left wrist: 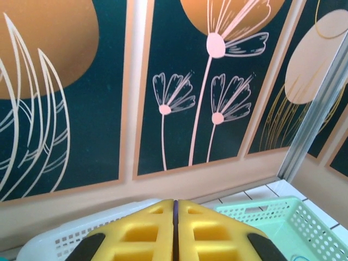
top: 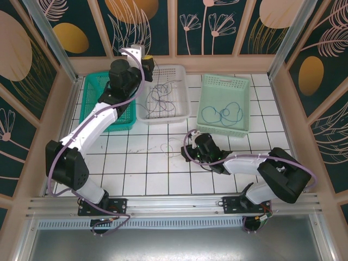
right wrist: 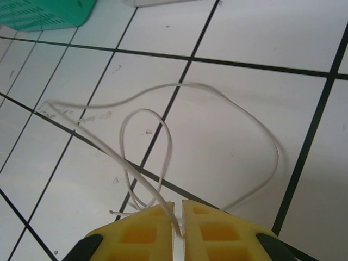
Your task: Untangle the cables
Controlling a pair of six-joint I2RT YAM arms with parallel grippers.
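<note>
Teal plastic basket (right wrist: 43, 13) sits beyond the thin pale looping wire (right wrist: 142, 110) that the right gripper (right wrist: 178, 209) has between its part-open fingers, while the left gripper (left wrist: 175, 206) is pressed together.

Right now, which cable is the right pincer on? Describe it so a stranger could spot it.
On the tiled table, in front of the white basket, the right pincer is part open around a thin cable. It is whitish and loops over bare tiles; the dark cables lie in that basket, the blue one in the pale green basket.
</note>
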